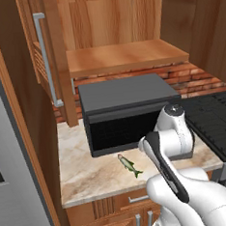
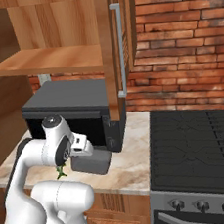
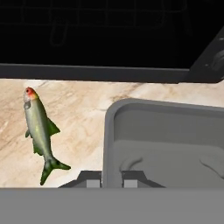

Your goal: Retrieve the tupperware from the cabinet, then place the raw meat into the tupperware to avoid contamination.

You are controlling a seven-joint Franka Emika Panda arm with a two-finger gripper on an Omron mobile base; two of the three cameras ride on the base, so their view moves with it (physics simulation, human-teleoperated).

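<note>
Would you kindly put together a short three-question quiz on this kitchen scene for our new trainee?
1. True or false: the raw meat already lies inside the tupperware.
2. What is the tool shut on: A) fish, B) tupperware wall, C) cabinet handle?
3. What big black appliance stands behind the tub on the counter?

Key: 1 false; 2 B; 3 the microwave.

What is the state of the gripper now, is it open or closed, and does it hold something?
Gripper: closed on the left rim of the tupperware, holding it low over the counter beside the raw meat.
</note>
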